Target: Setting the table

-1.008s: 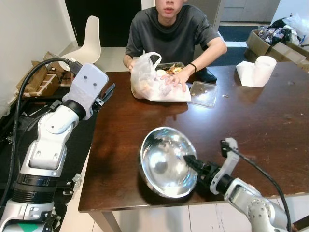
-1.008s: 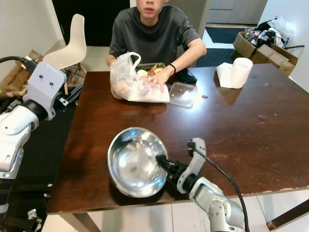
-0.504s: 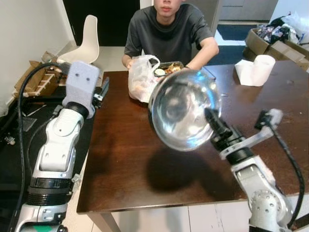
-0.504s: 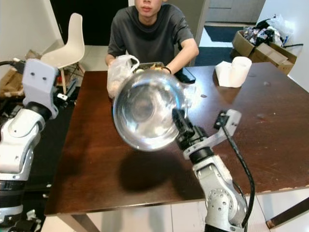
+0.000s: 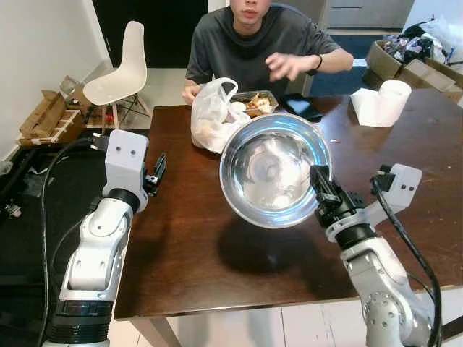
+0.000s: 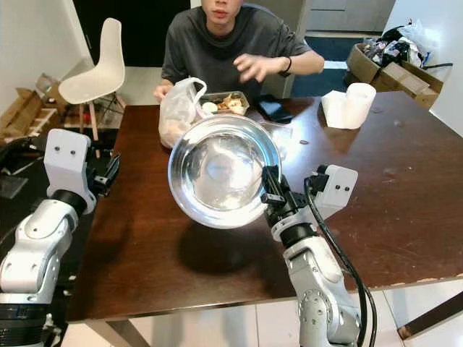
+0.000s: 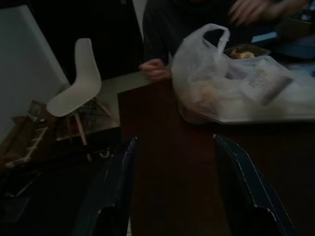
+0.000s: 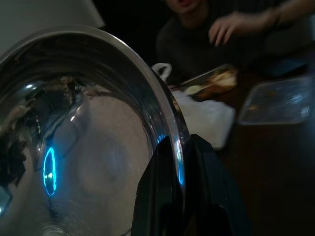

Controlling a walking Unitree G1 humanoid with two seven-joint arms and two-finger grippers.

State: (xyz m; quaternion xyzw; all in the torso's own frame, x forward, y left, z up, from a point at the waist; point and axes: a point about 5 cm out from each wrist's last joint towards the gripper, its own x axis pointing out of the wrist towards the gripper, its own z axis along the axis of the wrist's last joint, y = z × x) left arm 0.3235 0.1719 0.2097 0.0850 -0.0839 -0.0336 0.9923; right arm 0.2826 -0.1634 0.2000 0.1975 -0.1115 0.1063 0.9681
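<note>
Since half a second ago the left arm is dropping lower beside the table, and the person's hand is lifting off the bag into the air. Nearest the robot, the right gripper is clamping its two black fingers on the rim of the steel bowl, one inside and one outside, at the bowl's four o'clock edge. The bowl is hanging tilted above the dark wooden table, its hollow facing the camera and its shadow lying on the wood beneath. At nine o'clock from the bowl, the left gripper is hovering by the table's left edge with its fingers spread apart and holding nothing. Farther off, at eleven o'clock from the bowl, a white plastic bag is sitting on the table, touching an open food container. A clear lid, dim and possibly blurred, is lying near it. Beyond, the person's raised hand is hovering over the table's far edge. A paper towel roll is standing at two o'clock.
</note>
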